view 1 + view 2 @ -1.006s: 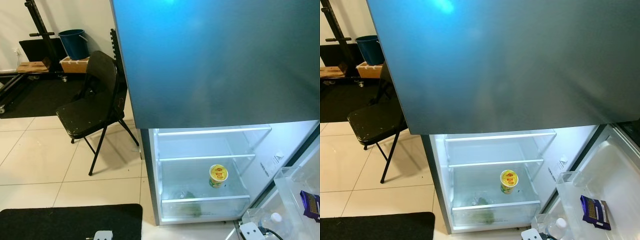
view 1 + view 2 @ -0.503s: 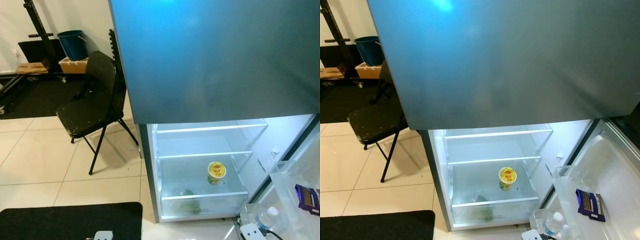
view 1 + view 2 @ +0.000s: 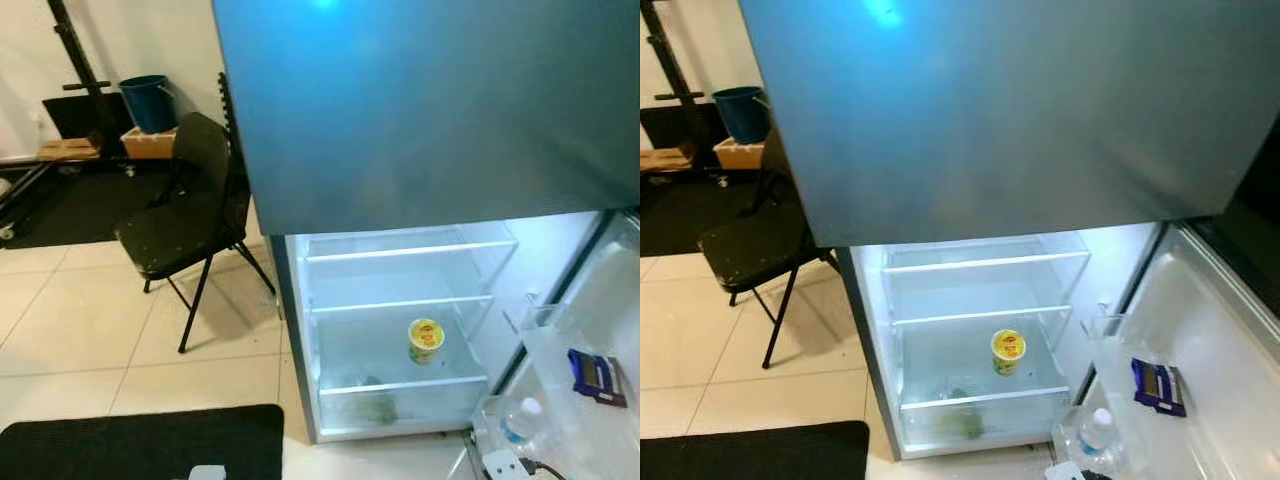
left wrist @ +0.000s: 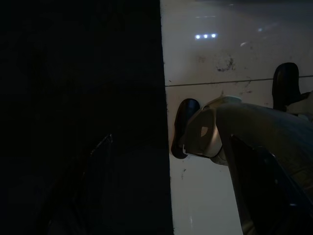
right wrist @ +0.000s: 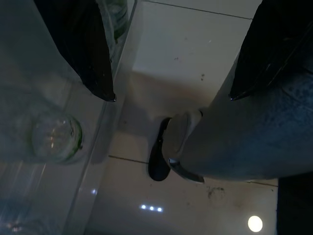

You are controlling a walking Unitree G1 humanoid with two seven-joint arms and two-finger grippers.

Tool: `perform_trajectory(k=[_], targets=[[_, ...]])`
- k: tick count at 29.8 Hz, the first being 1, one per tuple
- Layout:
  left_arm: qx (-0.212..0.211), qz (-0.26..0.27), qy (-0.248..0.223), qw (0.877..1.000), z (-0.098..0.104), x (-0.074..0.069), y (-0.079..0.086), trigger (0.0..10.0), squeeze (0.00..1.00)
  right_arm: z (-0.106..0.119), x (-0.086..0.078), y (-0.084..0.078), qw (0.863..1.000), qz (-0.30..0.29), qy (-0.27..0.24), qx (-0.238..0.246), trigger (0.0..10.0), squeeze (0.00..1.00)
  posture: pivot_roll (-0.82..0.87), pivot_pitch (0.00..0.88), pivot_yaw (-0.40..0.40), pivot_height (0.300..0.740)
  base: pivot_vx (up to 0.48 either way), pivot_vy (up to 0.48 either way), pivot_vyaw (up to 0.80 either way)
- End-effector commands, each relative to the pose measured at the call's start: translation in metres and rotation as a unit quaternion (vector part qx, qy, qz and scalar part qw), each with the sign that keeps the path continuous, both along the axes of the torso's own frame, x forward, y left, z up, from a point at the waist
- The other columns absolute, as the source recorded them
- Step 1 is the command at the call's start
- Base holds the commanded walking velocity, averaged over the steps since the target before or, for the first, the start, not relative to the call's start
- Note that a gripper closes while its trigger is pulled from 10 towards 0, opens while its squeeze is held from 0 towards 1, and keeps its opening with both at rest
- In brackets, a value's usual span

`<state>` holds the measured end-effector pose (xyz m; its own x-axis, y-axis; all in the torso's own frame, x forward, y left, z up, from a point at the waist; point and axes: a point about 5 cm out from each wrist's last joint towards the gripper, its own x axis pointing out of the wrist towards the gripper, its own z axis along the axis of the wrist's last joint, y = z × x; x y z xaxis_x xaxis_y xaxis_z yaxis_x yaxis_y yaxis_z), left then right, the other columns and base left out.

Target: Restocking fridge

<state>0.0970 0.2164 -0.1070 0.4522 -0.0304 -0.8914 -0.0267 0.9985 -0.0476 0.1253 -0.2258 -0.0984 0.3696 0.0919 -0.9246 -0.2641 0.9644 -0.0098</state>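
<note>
- The fridge (image 3: 400, 120) stands open, its lower compartment lit, with the door (image 3: 1200, 370) swung out to the right.
- A yellow cup (image 3: 426, 339) sits on the lower glass shelf (image 3: 400, 385), right of centre.
- A purple packet (image 3: 1157, 386) lies in a door bin; a water bottle (image 3: 1096, 432) stands lower down in the door.
- A black folding chair (image 3: 185, 215) stands left of the fridge.
- The right claw (image 5: 171, 68) hangs with fingers spread apart over the floor tiles.
- The left wrist view is dark, but I can see the left claw's fingers spread apart.
</note>
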Motion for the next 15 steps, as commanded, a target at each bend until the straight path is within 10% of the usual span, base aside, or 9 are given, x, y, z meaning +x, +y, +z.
perform_trajectory(k=[1, 15], targets=[[-0.003, -0.002, 0.006, 1.0, -0.001, -0.0019, -0.0021, 10.0, 0.0, -0.0011, -0.0004, 0.0043, 1.0, 0.001, 0.001, 0.006, 10.0, 0.0, -0.04, 0.0, -0.024, 0.74, -0.292, 0.0, 0.0], [-0.003, -0.005, 0.008, 1.0, -0.0013, -0.0025, -0.0029, 10.0, 0.0, -0.0011, -0.0008, 0.004, 1.0, 0.002, 0.002, 0.005, 10.0, 0.0, -0.04, 0.0, -0.025, 0.74, -0.314, 0.0, 0.0]])
